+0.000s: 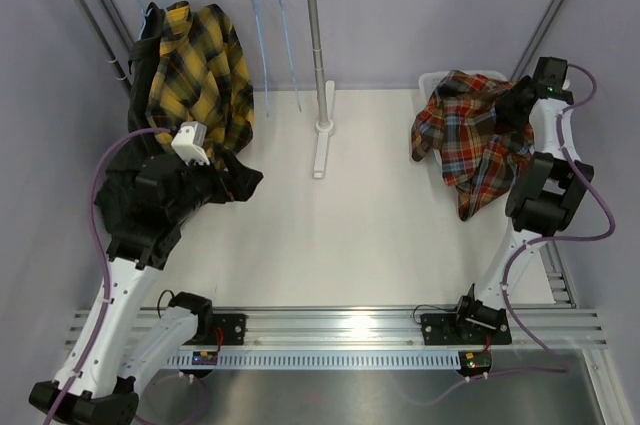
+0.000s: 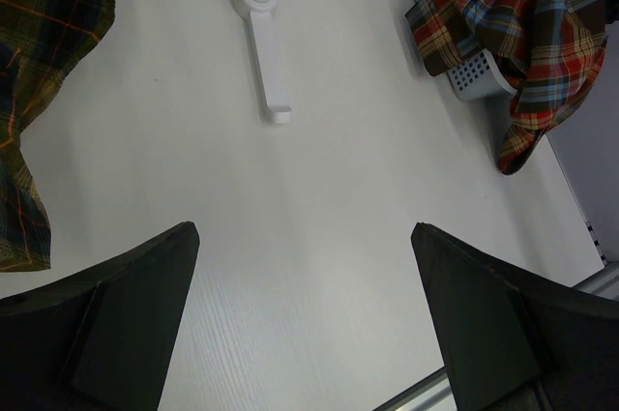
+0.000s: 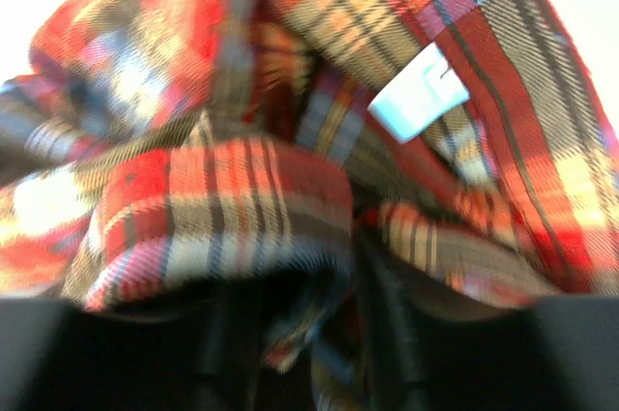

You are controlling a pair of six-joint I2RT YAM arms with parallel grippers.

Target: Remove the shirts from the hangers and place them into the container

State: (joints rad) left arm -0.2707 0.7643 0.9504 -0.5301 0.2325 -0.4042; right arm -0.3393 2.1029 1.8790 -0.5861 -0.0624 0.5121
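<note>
Loosely, red shirt (image 1: 470,135) is draped over basket (image 2: 471,77); right gripper (image 1: 512,107) state cannot be told; left gripper (image 2: 302,232) is held wide, empty.

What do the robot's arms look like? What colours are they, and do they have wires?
Both arms are white tube-like pieces joined by chunky black joints: the left arm and the right arm. A purple cable loops along the left one, and a second purple cable curls beside the right. The left tool has two dark, wedge-shaped fingers.
</note>
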